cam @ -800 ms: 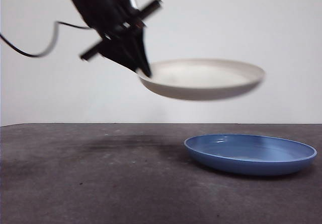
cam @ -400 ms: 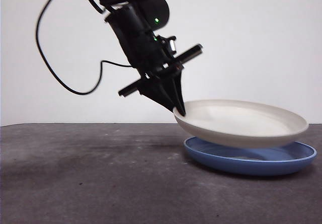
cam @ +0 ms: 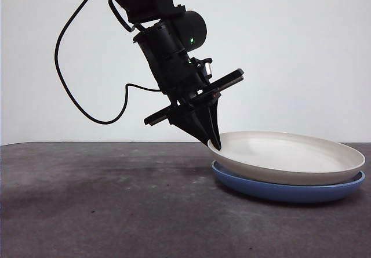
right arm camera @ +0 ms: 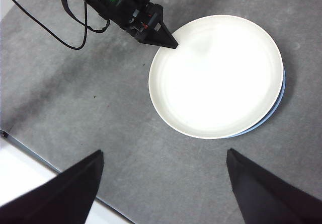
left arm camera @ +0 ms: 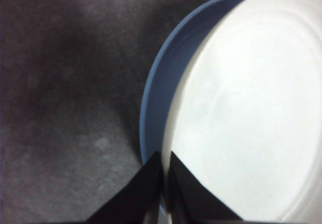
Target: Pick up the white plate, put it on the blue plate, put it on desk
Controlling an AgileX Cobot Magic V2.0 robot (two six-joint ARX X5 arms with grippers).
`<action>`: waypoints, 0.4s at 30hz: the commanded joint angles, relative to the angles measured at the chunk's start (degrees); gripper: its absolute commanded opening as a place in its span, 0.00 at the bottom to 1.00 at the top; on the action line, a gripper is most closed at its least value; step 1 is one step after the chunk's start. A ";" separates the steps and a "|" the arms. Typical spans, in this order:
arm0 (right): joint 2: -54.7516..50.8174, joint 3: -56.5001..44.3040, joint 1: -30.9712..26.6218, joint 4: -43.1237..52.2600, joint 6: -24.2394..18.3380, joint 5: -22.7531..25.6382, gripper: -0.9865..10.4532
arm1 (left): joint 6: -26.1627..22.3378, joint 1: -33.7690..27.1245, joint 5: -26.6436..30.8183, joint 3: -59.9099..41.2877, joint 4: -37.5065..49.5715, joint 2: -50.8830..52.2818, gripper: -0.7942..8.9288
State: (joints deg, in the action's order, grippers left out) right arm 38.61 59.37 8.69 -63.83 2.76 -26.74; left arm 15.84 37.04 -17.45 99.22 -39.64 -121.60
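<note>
Dark mottled desk (cam: 104, 211) carries the blue plate (cam: 278, 191), with the white plate (cam: 284, 159) resting in it. Left tool (cam: 215, 145) pinches the white plate's rim; right tool (right arm camera: 161, 183) hangs high above, jaws spread.

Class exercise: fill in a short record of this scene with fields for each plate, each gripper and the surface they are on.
white plate: lies on top of the blue plate, slightly off-centre, rim pinched at one edge
blue plate: flat on the desk, only part of its rim shows from under the white plate
left gripper: jaws shut on the white plate's rim, arm slanting down from above
right gripper: held high above the desk, jaws wide apart, holding nothing
desk: dark, mottled surface
</note>
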 commanded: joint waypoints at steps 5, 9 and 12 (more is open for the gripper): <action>0.11 1.09 0.24 0.15 0.90 0.20 0.43 | 0.11 1.42 0.00 1.77 0.70 -2.19 0.10; 0.11 1.09 0.24 -0.11 0.90 0.17 0.43 | 0.13 1.62 0.00 1.77 1.44 -2.19 0.11; 0.09 1.09 0.24 -0.72 0.90 0.17 0.43 | 0.13 1.62 0.02 1.77 1.51 -2.19 0.17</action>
State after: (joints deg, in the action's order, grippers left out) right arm 38.61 59.40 8.69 -64.58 3.27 -26.74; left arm 15.99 38.13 -17.32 99.29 -38.63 -121.97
